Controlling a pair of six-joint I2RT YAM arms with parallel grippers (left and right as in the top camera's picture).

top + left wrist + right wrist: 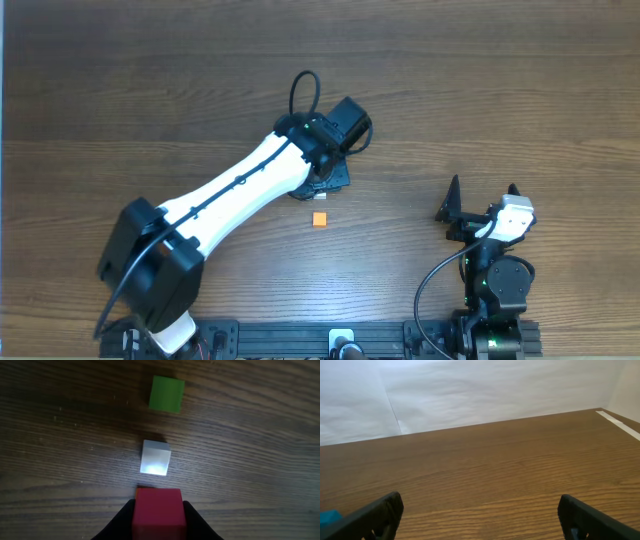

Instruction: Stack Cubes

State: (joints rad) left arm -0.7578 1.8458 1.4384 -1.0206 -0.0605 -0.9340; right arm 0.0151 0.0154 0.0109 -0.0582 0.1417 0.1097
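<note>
Left gripper (158, 516) is pinching the red cube (157, 505), one finger on each side face, cube sitting square between them. A thin orange sliver shows at the red cube's far edge, most likely the orange cube (319, 220) lying underneath the gripper on the desk (150, 80). Red is not touching orange but hanging well above it. White cube (156, 457) sits just ahead of the left gripper, apart from the red one. Green cube (166, 393) is farther ahead along roughly the same line, well apart from the white cube. Both lie flat on the desk, unstacked.

Right gripper (482, 190) has its fingers spread wide with nothing between them, parked near its own base, well away from all the cubes.

Step in hand, as I judge it: placing red on orange, first layer of the stack. Next move calls for lining up the red cube's edges with orange, lowering until seated, then opening and pulling straight up so the stack isn't nudged. White and green are yet to go on.
</note>
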